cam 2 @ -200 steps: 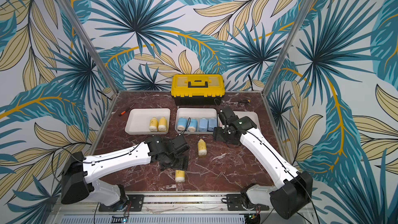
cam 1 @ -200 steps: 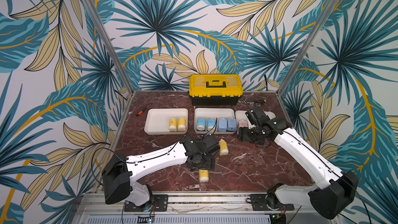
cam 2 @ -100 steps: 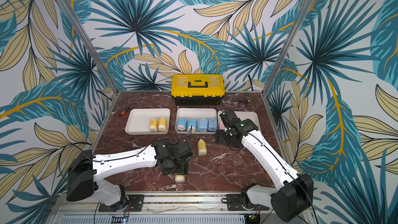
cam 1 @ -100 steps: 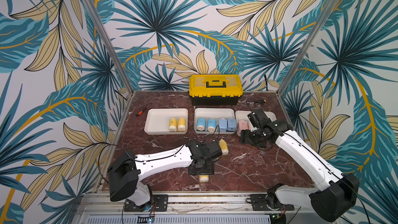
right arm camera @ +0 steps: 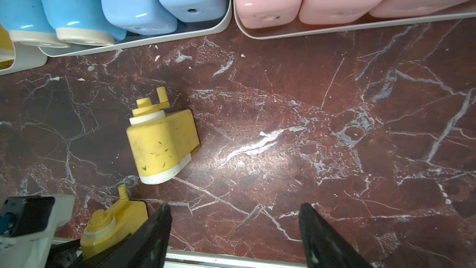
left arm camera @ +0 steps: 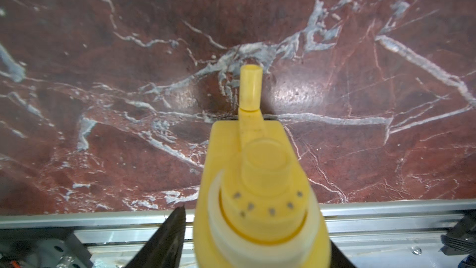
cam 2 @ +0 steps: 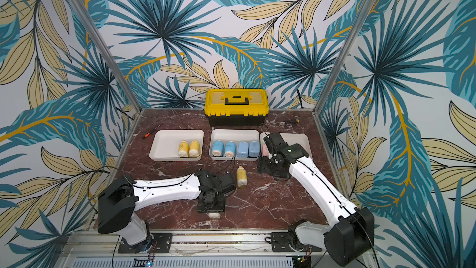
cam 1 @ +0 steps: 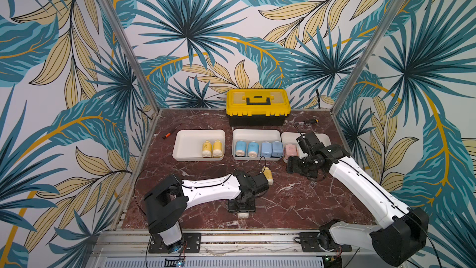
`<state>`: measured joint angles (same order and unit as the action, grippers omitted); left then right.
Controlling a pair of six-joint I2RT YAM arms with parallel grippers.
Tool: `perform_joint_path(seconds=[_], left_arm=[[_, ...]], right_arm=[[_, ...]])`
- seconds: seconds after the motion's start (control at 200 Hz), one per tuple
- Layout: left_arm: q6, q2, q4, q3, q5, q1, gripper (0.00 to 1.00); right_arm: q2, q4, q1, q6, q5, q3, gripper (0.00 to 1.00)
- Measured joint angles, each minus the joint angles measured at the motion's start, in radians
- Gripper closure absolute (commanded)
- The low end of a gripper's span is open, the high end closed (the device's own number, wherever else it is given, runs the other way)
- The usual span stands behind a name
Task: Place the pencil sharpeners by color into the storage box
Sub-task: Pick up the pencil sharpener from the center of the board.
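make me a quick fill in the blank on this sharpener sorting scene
The middle tray holds ___ blue sharpeners.
The left tray holds two ___ sharpeners.
The right gripper is ___, with nothing between its fingers.
Missing words: four; yellow; open.

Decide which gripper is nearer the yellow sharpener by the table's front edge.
Left. The left gripper straddles the yellow sharpener; the right gripper hangs farther back, open, before the pink tray.
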<state>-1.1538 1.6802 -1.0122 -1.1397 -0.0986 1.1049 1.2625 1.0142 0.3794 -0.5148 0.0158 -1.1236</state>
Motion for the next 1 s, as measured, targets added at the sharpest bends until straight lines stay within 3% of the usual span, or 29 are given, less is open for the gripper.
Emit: perform_joint_path(seconds=[0.135,0.41,0.621,1.001], left_arm=[[0.012,0.006,0.001,0.000,-0.015,-0.017,0.46],[0.043,0.014,-0.003,-0.003,-0.046,-0.040,0.54],[0.057,0.012,-0.005,-0.003,-0.066,-0.067,0.56],[0.138,-0.020,-0.005,-0.003,-0.071,-0.198,0.57]], right_arm=[[0.000,0.000,-0.002,0.000,0.003,0.000,0.21],[0.003,-0.001,-0.007,0.000,0.008,-0.002,0.21],[0.004,-0.007,-0.010,0.003,0.008,-0.007,0.21],[0.024,-0.014,-0.014,0.007,0.008,-0.031,0.21]])
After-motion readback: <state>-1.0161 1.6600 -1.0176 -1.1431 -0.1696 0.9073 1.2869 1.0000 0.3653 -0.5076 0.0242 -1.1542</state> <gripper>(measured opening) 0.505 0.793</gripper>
